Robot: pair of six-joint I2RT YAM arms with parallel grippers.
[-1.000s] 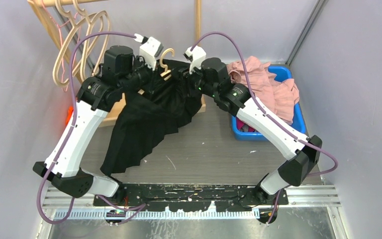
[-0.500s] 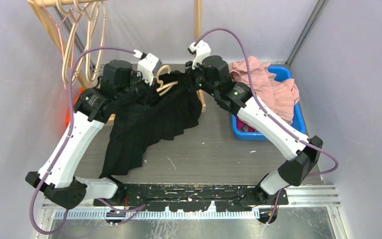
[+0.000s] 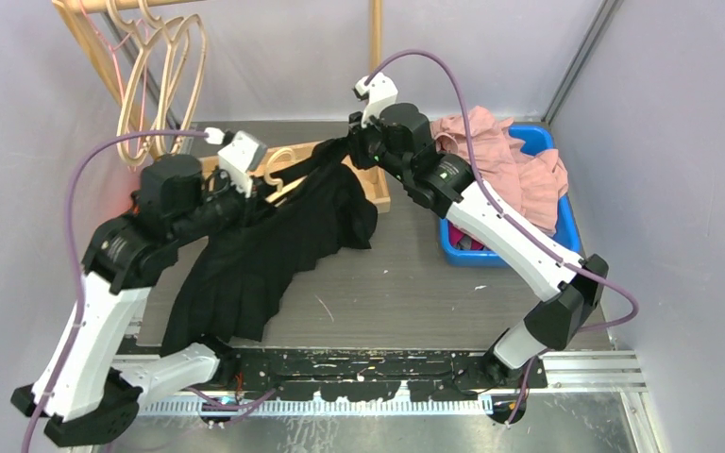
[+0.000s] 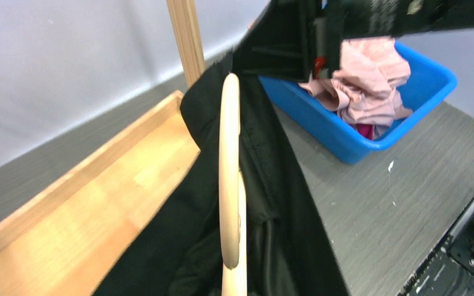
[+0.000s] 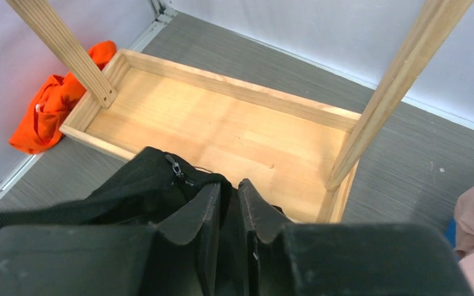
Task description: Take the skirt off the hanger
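A black pleated skirt [image 3: 255, 260] hangs stretched between my two grippers and trails onto the table. My left gripper [image 3: 253, 189] is shut on a pale wooden hanger [image 3: 281, 168], held well above the left of the table. In the left wrist view the hanger [image 4: 229, 172] stands edge-on with the skirt [image 4: 284, 209] draped over it; my own fingers are out of sight there. My right gripper [image 3: 345, 151] is shut on the skirt's waistband. In the right wrist view its fingertips [image 5: 213, 206] pinch the black fabric [image 5: 160, 179] beside the zipper.
A wooden rack base tray [image 5: 222, 129] with upright posts [image 5: 401, 74] lies under the right gripper. Several empty hangers [image 3: 156, 85] hang at the back left. A blue bin [image 3: 505, 253] with pink clothes [image 3: 496, 151] sits at the right. An orange cloth [image 5: 43, 111] lies by the left wall.
My left arm has pulled the hanger left and toward the near side and lowered it. The right gripper has closed on the waistband near the rack, so the skirt has stretched out between them.
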